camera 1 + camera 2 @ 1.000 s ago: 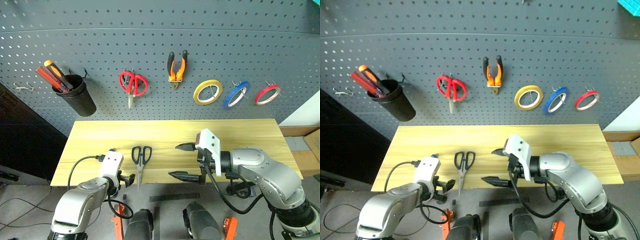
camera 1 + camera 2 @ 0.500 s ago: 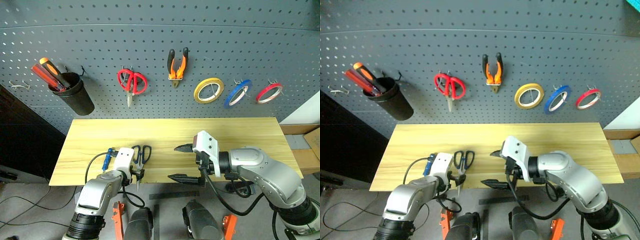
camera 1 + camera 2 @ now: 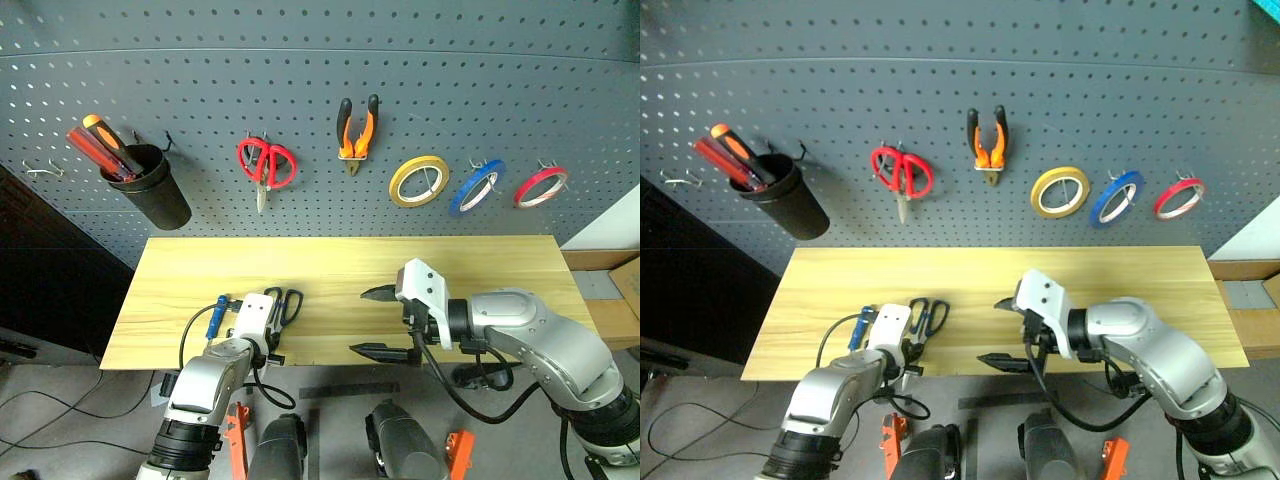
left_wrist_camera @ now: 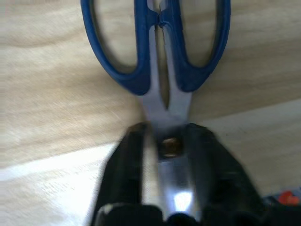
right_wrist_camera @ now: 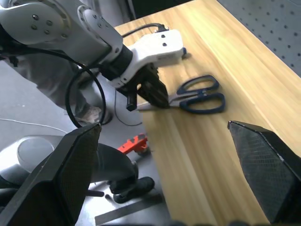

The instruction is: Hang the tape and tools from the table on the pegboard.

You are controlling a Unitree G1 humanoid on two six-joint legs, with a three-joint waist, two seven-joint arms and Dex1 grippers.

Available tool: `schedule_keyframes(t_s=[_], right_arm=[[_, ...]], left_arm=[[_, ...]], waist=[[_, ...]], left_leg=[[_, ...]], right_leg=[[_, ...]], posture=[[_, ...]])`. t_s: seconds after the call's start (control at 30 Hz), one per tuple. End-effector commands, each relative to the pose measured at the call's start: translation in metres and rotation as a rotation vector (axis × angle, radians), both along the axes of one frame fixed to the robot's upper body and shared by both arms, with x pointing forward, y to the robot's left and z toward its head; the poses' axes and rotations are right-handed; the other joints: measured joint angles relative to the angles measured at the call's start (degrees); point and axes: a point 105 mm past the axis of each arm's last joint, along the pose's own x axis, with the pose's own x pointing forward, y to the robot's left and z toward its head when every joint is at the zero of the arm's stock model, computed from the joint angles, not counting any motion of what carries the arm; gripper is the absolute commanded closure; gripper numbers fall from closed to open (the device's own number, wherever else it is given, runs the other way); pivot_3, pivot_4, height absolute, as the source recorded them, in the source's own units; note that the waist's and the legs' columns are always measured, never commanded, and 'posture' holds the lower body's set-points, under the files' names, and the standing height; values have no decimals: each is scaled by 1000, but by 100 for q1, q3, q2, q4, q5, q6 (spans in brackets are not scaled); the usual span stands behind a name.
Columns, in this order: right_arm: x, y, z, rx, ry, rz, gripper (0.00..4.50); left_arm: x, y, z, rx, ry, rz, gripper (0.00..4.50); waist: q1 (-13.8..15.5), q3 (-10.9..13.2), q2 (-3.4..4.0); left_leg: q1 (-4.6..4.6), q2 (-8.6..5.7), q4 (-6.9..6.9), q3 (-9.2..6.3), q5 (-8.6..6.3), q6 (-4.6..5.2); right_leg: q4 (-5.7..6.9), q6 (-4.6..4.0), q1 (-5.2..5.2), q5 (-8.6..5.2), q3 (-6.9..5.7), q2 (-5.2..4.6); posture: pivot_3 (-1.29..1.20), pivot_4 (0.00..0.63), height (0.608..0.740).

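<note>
The scissors (image 4: 160,70) lie flat near the front edge of the light wooden bench (image 3: 440,265), towards its left half, with their long axis running front to back: the two dark handle loops point away towards the pegboard (image 3: 320,90) and the steel blades point at the bench's front edge. The left gripper (image 3: 270,345) has come down over them and now pinches the steel shank at the pivot, just below the loops, one black finger on each side of the metal, as the left wrist view shows from close by. Just beside the left gripper on its outer side lies the blue-handled screwdriver (image 3: 213,318), its axis also roughly front to back, slightly tilted. The right gripper (image 3: 378,322) hovers over the middle of the bench's front edge with its two fingers spread wide apart and nothing between them; it points across towards the left arm. On the pegboard hang the orange-and-black pliers (image 3: 356,130), handles up and nose down, red-handled scissors (image 3: 265,168) with blades down, a yellow tape ring (image 3: 417,182), a blue tape ring (image 3: 474,187) and the red tape (image 3: 540,186), side by side. At the far left, a black cup (image 3: 155,188) holds red and orange screwdrivers (image 3: 103,148), leaning.
</note>
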Motion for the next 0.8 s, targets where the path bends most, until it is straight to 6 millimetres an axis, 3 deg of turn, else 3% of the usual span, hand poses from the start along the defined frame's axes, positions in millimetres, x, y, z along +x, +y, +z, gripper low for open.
schedule_keyframes(t_s=[0.03, 0.3, 0.5, 0.6, 0.8], right_arm=[[4, -7, 9, -7, -58, -19, 0], [21, -17, 24, 0, -205, -93, 0], [26, -21, 42, 13, -415, -62, 0], [27, -26, 52, 51, -429, -52, 0], [30, -27, 69, 137, -444, -41, 0]], left_arm=[[-1, 3, -5, -1, -4, -29, 3949], [2, 16, 26, -106, -172, -57, 3949], [-10, 21, 64, -139, -375, -206, 3949], [-15, 24, 94, -64, -548, -296, 3949], [-22, 24, 133, 49, -768, -354, 3949]], waist=[[-2, 1, 1], [-26, 50, -9], [-15, 71, -12], [-2, 71, -12], [10, 71, -12]], left_leg=[[0, 0, 0, 0, 0, 0], [-4, 4, -3, 1, 0, 0], [-8, 5, -9, 2, -1, -1], [-14, 5, -11, 1, -2, -2], [-16, 5, -13, 0, -3, 1]], right_leg=[[0, 0, 1, 0, 0, 0], [-6, 0, -5, 0, -1, 1], [-22, 0, -6, 0, -2, -1], [-36, -1, -4, 0, -4, -4], [-42, -1, -2, 1, -6, -5]], posture=[[-259, 252, 740], [-261, 256, 740], [-245, 253, 740], [-233, 248, 740], [-217, 240, 740]])
